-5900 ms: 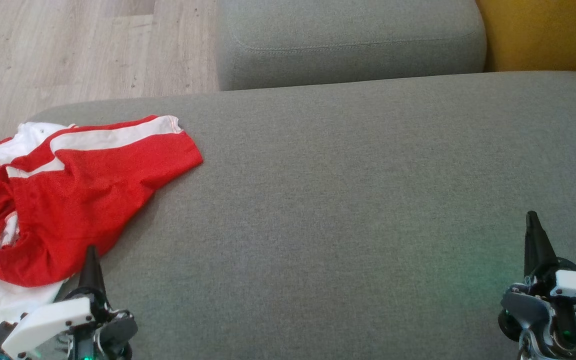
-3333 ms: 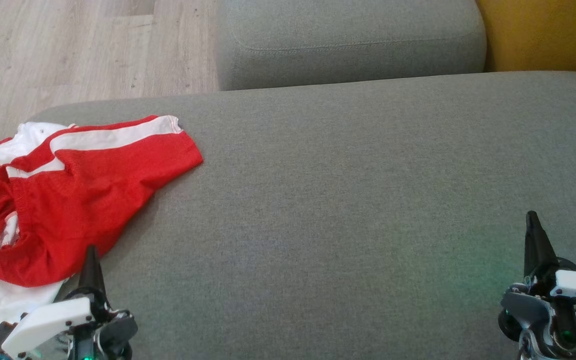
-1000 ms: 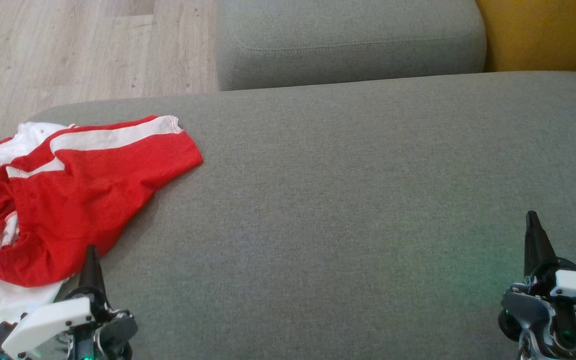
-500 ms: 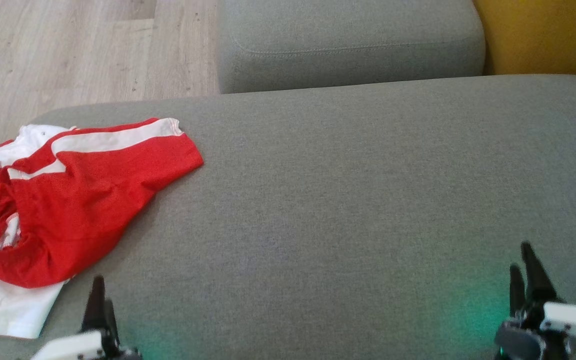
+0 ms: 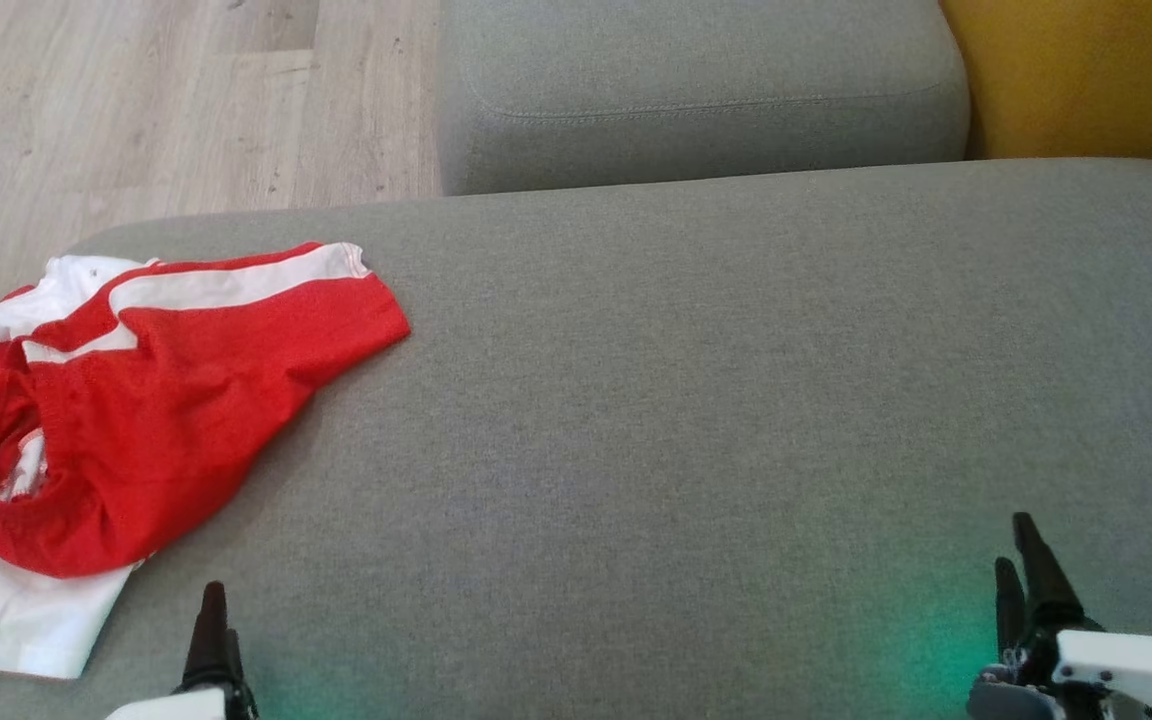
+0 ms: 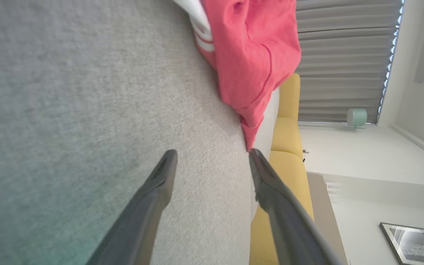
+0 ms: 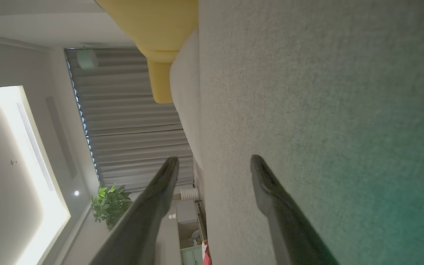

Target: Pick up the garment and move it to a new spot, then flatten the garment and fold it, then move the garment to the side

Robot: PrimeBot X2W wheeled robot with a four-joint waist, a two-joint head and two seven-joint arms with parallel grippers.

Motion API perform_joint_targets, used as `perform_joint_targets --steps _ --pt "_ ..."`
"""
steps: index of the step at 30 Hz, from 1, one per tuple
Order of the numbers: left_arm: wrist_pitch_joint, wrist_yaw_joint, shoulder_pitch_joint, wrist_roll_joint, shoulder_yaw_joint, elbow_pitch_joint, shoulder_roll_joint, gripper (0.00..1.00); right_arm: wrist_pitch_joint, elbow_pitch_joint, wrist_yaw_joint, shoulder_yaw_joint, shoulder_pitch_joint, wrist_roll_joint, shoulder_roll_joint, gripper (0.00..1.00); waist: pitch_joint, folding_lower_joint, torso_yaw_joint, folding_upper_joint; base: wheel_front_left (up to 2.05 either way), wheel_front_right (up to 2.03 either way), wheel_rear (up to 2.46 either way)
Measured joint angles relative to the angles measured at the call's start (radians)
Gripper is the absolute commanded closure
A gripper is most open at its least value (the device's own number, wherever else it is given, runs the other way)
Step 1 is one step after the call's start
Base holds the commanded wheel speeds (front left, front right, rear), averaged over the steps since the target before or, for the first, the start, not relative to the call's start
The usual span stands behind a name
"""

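dark left tool [image 6: 212,151], right tool [image 7: 215,157] gaping

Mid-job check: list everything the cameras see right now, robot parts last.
garment: one, red and white, crumpled at the near cushion's left end
near cushion: one, grey, wide, in front of the robot
far cushion: one, grey, behind the near cushion
yellow seat: one, yellow, far right
floor: pale wood, far left
curtain: grey, pleated, background
plant: one, green, background
left gripper: dark fingers, open, near the garment
right gripper: dark fingers, open, over bare cushion
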Motion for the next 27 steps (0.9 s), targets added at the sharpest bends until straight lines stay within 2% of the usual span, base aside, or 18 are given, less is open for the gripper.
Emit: perform_joint_targets --steps 6,14,27 --pt "-0.015 0.000 0.000 0.097 -0.005 -0.023 0.000 0.00 -0.026 0.000 0.000 0.041 0.000 -0.072 -0.003 0.00 -0.008 0.0000 0.002 0.0000 0.00 0.00 0.00" --pt "-0.037 0.002 0.001 0.232 -0.032 -0.064 0.000 0.00 -0.051 -0.011 0.000 0.044 0.000 -0.252 -0.003 0.00 -0.018 0.0000 0.008 0.0000 0.00 0.00 0.00" --pt "-0.077 0.043 0.003 0.439 -0.087 -0.100 0.001 0.00 -0.088 -0.039 0.000 0.104 0.000 -0.454 -0.003 0.00 -0.039 0.0000 0.014 0.0000 0.00 0.00 0.00"
